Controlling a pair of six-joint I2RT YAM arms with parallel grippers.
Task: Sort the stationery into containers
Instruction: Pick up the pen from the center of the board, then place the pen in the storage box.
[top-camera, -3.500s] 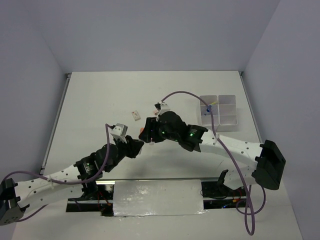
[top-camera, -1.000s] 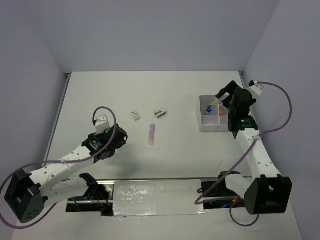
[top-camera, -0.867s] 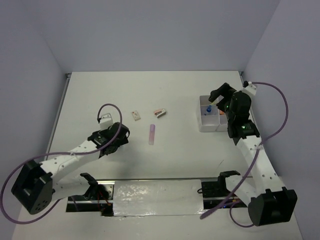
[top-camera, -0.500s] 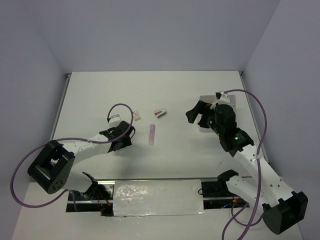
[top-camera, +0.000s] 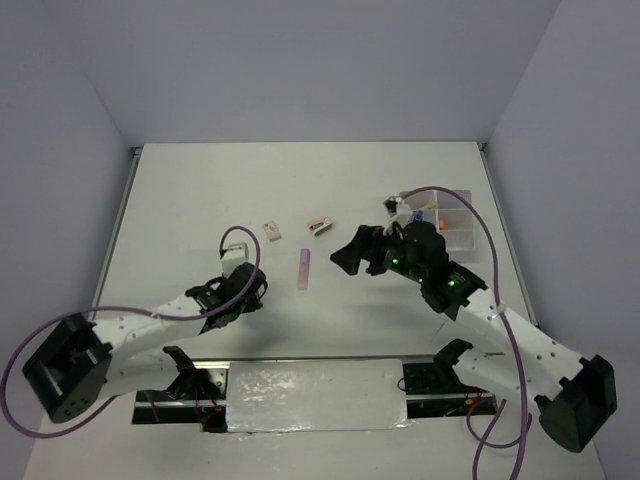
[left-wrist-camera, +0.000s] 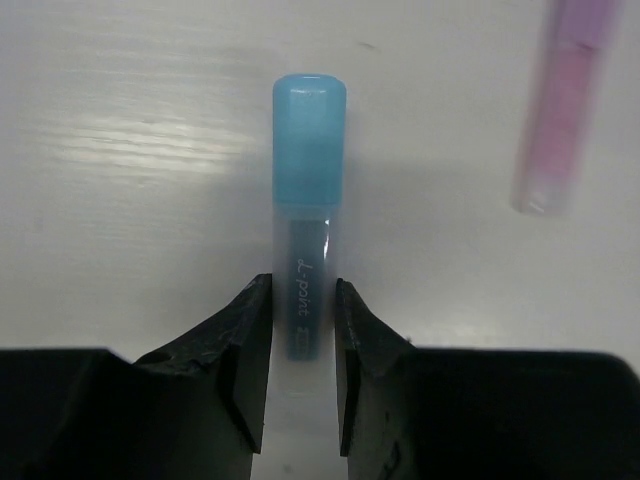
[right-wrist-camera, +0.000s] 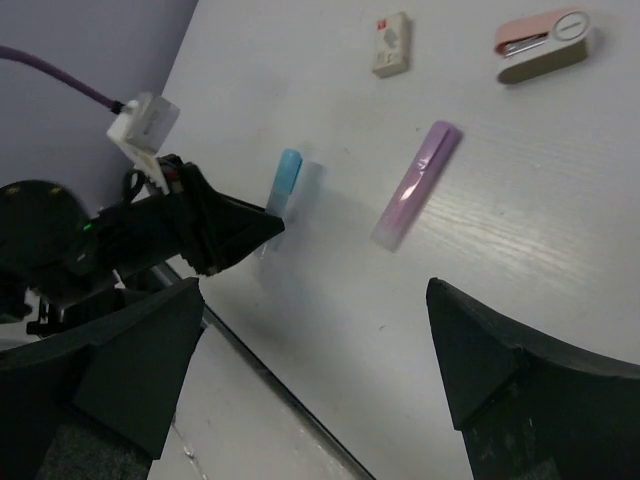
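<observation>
A pastel blue marker (left-wrist-camera: 308, 150) is held just above the white table, and my left gripper (left-wrist-camera: 302, 290) is shut on its clear lower end, one finger against each side. In the top view that gripper (top-camera: 255, 285) sits low at the left centre and covers the marker. A purple marker (top-camera: 303, 268) lies just right of it. My right gripper (top-camera: 350, 255) hovers open and empty right of the purple marker (right-wrist-camera: 415, 185). The white containers (top-camera: 455, 215) stand at the right, partly behind the right arm, with blue and orange items inside.
A pink and white oblong item (top-camera: 319, 225) and a small white eraser (top-camera: 272, 231) lie behind the purple marker. The table's near edge and a metal strip (top-camera: 315, 395) run along the front between the arm bases.
My left gripper has come down and closed round the blue marker. My right arm has swung left from over the containers to the table's middle, still open.
</observation>
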